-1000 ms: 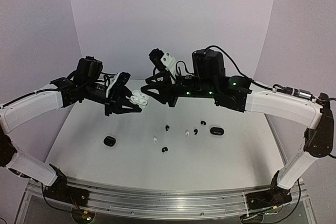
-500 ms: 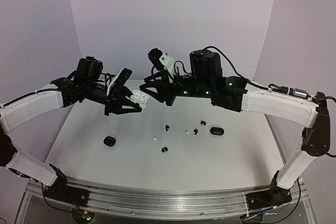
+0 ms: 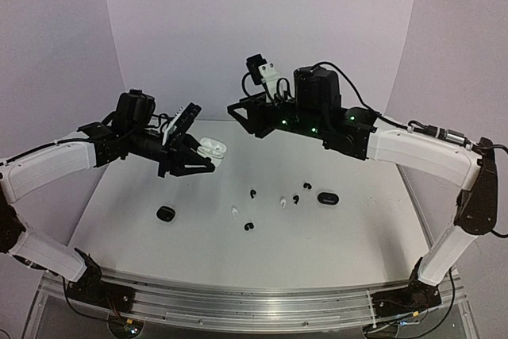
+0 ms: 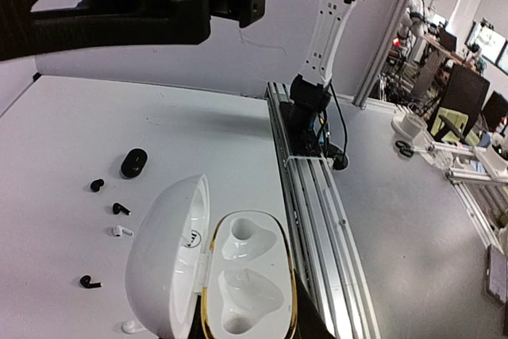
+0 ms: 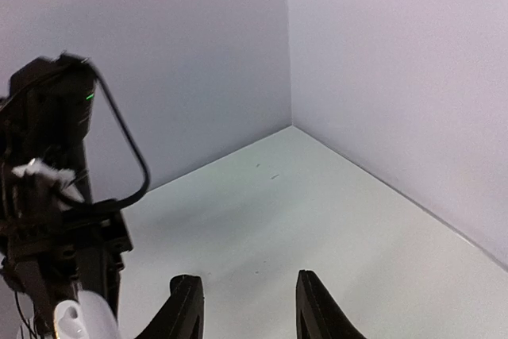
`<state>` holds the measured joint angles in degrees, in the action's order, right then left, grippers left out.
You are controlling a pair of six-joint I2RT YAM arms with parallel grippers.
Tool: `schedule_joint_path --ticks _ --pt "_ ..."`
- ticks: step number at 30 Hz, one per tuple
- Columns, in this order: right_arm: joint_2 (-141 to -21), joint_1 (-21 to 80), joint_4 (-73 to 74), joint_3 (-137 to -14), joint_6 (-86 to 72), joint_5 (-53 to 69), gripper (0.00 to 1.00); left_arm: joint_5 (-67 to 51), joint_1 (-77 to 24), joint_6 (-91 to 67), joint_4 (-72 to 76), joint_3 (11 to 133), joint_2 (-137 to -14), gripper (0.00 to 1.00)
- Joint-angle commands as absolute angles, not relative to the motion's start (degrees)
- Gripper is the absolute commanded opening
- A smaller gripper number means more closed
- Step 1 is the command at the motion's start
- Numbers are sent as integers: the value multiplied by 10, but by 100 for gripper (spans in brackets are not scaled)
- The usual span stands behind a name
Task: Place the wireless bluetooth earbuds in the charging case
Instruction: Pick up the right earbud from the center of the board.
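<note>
The left gripper (image 3: 203, 159) is clamped on the open white case (image 4: 248, 275) and holds it in the air. Both wells (image 4: 242, 237) are empty. The right gripper (image 5: 246, 285) has its jaws apart with nothing between them, at about 1 o'clock from the case. The earbuds (image 3: 253, 194) lie scattered on the table (image 3: 357, 236), at about 5 o'clock from the case. I think the right arm should descend to one white bud (image 3: 282, 202) and pinch it gently, while the left holds the case steady.

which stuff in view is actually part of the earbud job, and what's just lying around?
Job: open white case, held by left gripper; four black earbuds; two white earbuds.
Lying about, for now: closed black cases.
</note>
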<state>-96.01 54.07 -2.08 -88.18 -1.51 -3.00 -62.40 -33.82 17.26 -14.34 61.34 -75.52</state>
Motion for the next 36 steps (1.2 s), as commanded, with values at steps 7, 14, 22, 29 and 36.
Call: schedule_joint_path --ticks 7,14,22,29,36 --pt "-1008 489 223 -941 -249 -215 55 -424 -349 -63 206 426 -658 0" --pt "-1137 489 419 -1056 -312 -218 68 -245 -414 -62 347 312 -622 0" --pt "-1213 489 482 -1090 -341 -186 72 -166 -466 -31 457 216 -598 0" --pt "-1255 485 522 -1124 -334 -166 78 -163 -496 65 557 133 -580 0" --pt "-1257 479 527 -1120 -345 -151 74 -187 -499 135 594 86 -555 0"
